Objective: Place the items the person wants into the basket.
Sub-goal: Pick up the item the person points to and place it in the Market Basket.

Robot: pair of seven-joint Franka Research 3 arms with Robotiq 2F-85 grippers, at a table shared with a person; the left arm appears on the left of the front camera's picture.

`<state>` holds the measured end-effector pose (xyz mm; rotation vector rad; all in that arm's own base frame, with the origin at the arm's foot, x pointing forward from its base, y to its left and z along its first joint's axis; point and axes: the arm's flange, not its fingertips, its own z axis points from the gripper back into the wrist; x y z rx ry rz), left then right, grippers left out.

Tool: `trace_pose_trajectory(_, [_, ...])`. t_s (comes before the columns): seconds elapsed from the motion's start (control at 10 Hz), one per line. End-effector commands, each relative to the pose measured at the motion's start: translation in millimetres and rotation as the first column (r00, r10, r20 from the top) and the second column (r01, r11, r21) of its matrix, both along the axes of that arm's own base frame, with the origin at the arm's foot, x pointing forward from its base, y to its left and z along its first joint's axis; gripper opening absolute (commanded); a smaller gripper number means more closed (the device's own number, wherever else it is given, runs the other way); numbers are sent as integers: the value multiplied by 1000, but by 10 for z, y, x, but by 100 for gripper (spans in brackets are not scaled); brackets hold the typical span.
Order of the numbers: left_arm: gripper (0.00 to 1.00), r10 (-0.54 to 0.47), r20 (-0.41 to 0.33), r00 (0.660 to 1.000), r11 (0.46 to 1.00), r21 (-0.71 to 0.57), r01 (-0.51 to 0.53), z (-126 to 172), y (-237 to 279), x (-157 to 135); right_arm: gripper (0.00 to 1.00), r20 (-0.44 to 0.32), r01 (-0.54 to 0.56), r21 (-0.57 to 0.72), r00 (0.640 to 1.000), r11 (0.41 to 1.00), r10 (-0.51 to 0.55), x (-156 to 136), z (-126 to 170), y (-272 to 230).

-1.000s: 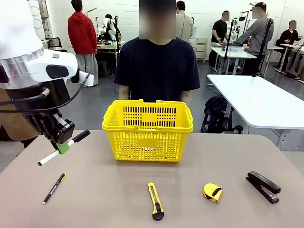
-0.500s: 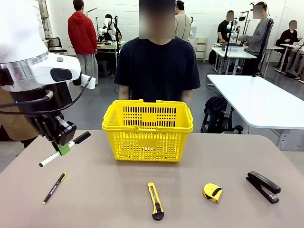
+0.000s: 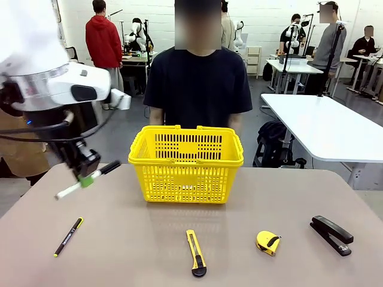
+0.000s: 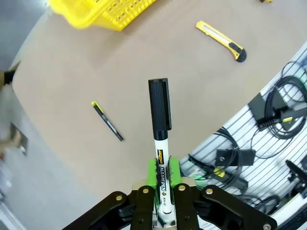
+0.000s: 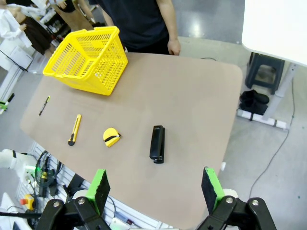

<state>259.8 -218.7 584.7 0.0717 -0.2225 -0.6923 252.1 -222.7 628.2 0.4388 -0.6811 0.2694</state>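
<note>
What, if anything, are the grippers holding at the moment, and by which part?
The left gripper is shut on the marker, pinching its white barrel behind the black cap. The right gripper is open and empty.

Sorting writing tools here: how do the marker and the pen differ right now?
The marker is white with a black cap; the pen is black with yellow accents. The left gripper holds the marker above the table; the pen lies on it. Both are slim.
</note>
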Motion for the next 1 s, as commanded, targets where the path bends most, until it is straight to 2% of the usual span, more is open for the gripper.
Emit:
trace_pose_trajectory(0.0, [11, -259, 58, 964, 963, 93, 253, 125, -547, 726, 100, 6, -12, 2, 1000, 1000, 12, -8, -3, 0])
trace_pose_trajectory(0.1, [11, -310, 70, 948, 947, 113, 302, 176, -823, 1039, 100, 6, -12, 2, 1000, 1000, 12, -8, -3, 0])
trace_pose_trajectory(0.3, [11, -411, 46, 910, 906, 127, 403, 136, -1288, 1573, 100, 6, -12, 2, 1000, 1000, 12, -8, -3, 0])
trace_pose_trajectory(0.5, [11, -415, 35, 909, 903, 136, 407, -71, -1536, 1991, 100, 6, -12, 2, 1000, 1000, 12, -8, -3, 0])
trace_pose_trajectory(0.6, [11, -424, -1, 906, 902, 87, 422, -139, -1598, 2185, 100, 6, -12, 2, 1000, 1000, 12, -8, -3, 0])
trace_pose_trajectory(0.9, [11, -455, -65, 888, 888, 48, 458, -243, -1662, 2437, 100, 6, -12, 2, 1000, 1000, 12, -8, -3, 0])
